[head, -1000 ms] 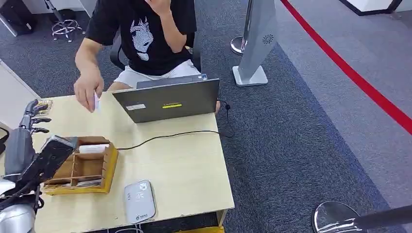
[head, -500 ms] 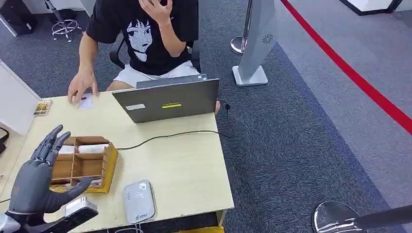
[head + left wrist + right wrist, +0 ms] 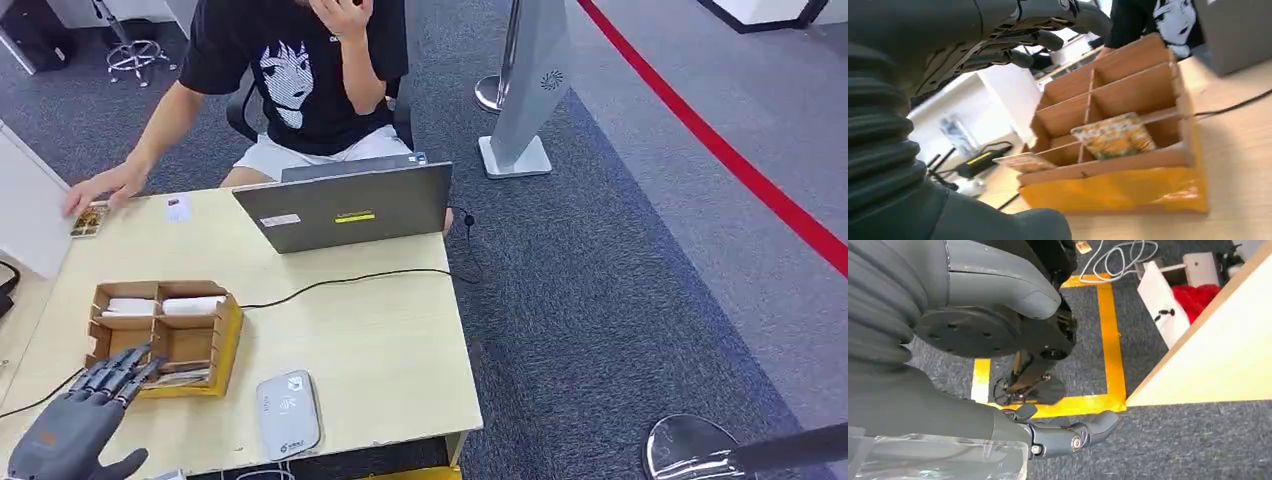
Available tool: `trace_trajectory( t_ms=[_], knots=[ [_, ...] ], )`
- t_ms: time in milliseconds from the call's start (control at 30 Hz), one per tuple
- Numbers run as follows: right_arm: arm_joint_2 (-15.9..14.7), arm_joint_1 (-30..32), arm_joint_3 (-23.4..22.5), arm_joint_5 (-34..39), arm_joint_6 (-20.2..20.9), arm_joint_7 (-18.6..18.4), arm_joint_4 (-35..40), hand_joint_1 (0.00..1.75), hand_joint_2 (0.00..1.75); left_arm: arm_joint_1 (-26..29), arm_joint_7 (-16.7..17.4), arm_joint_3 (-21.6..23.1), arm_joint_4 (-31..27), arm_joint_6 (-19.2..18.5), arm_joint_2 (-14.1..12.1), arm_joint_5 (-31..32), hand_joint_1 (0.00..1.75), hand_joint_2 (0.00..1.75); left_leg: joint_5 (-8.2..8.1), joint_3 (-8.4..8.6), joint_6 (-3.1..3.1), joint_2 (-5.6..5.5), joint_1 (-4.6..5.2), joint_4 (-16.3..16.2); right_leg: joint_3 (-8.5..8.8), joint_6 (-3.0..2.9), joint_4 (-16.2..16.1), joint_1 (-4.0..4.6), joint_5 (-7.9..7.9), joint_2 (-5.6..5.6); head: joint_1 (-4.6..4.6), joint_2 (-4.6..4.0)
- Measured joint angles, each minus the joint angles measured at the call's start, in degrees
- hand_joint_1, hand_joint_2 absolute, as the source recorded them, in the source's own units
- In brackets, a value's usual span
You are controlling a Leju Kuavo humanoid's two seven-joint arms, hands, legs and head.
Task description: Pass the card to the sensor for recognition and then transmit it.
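Near-left corner: left hand (image 3: 80,420) has dropped from raised height to hover, fingers spread and empty, just near of the box (image 3: 228,345).
Far edge: person's hand (image 3: 105,188) has slid left off the white card (image 3: 177,208), now lying free on the table (image 3: 380,350).
Meaning: no card is held; judged, pickup starts over, with the sensor (image 3: 287,412) waiting unused.
Wrist views: left shows patterned cards (image 3: 1113,136) in the box's near compartments; right hand (image 3: 1063,432) hangs over carpet, empty, fingers loosely apart.

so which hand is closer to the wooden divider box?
Left. The left hand hovers at the wooden box's near corner; the right hand hangs beside the table, over the carpet.
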State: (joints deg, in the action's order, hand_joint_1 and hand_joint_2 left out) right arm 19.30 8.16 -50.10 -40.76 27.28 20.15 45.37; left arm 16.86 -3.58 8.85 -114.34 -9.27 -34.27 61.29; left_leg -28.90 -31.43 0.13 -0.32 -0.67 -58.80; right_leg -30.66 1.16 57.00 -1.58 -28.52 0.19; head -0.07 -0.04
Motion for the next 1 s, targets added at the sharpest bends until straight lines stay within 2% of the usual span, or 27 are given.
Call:
trace_trajectory(
  t_ms=[133, 333, 567, 867, 900, 933, 967, 1000],
  knots=[
    [0.02, -0.18, -0.76, -0.89, 0.15, 1.05, -0.15, 0.00, 1.75, -0.82, 0.33, 0.70, 3.41, 5.15, 0.87, 4.80, 0.00, 1.75, 0.00, 0.01, 0.00, 0.00, 0.02, 0.00, 0.00, 0.00, 0.00, -0.01, 0.00, 0.00, -0.02, 0.00],
    [0.02, -0.32, -0.74, -1.51, 0.13, 2.16, -0.81, 0.00, 1.75, -3.67, -1.93, 0.83, 10.25, 10.77, 5.49, 7.73, 0.00, 1.75, 0.00, 0.01, 0.00, 0.00, 0.01, 0.00, 0.01, 0.00, 0.00, -0.01, 0.01, -0.01, 0.00, 0.00],
    [0.02, -0.42, -0.70, -1.75, 0.11, 2.38, -1.44, 0.00, 1.75, -6.11, -3.06, 0.81, 15.88, 11.63, 9.64, 9.39, 0.00, 1.75, 0.00, 0.01, 0.00, -0.01, 0.01, 0.00, 0.01, -0.01, 0.00, 0.00, 0.02, -0.01, -0.02, -0.02],
    [0.02, -0.48, -0.68, -1.44, -0.35, 2.73, -1.90, 0.00, 1.75, -7.53, -3.72, 0.50, 19.98, 12.50, 12.77, 11.67, 0.02, 1.75, 0.00, 0.02, 0.00, 0.00, 0.01, 0.00, 0.01, -0.01, 0.00, 0.00, 0.02, 0.00, 0.00, -0.02],
    [0.02, -0.52, -0.66, -0.90, -1.23, 2.82, -2.03, 0.00, 1.75, -7.72, -3.80, 0.39, 20.26, 13.11, 13.14, 11.82, 0.80, 1.75, 0.00, 0.01, 0.00, -0.01, 0.01, 0.00, 0.01, -0.01, 0.00, 0.00, 0.02, -0.01, -0.04, -0.02],
    [0.02, -0.73, -0.50, 0.18, -2.96, 3.10, -2.71, 0.00, 1.75, -7.84, -4.00, 0.07, 20.57, 13.95, 13.64, 11.97, 1.52, 1.75, 0.00, 0.02, 0.00, 0.00, -0.01, 0.00, 0.01, -0.01, 0.00, 0.01, 0.02, 0.00, 0.00, 0.00],
    [0.02, -0.91, -0.17, 1.27, -4.49, 3.37, -3.61, 0.00, 1.75, -7.91, -4.27, -0.37, 20.73, 14.54, 14.01, 12.19, 1.55, 1.75, 0.00, 0.02, 0.00, 0.00, -0.01, 0.00, 0.01, -0.02, 0.00, 0.01, 0.03, 0.01, -0.02, 0.00],
    [0.02, -1.04, 0.57, 2.57, -5.81, 3.54, -4.46, 0.00, 1.75, -8.01, -4.65, -0.83, 20.81, 15.12, 14.32, 12.41, 1.75, 1.75, 0.00, 0.03, 0.00, 0.02, -0.01, 0.00, 0.00, -0.03, 0.00, 0.01, 0.03, 0.02, -0.02, -0.02]
  ],
)
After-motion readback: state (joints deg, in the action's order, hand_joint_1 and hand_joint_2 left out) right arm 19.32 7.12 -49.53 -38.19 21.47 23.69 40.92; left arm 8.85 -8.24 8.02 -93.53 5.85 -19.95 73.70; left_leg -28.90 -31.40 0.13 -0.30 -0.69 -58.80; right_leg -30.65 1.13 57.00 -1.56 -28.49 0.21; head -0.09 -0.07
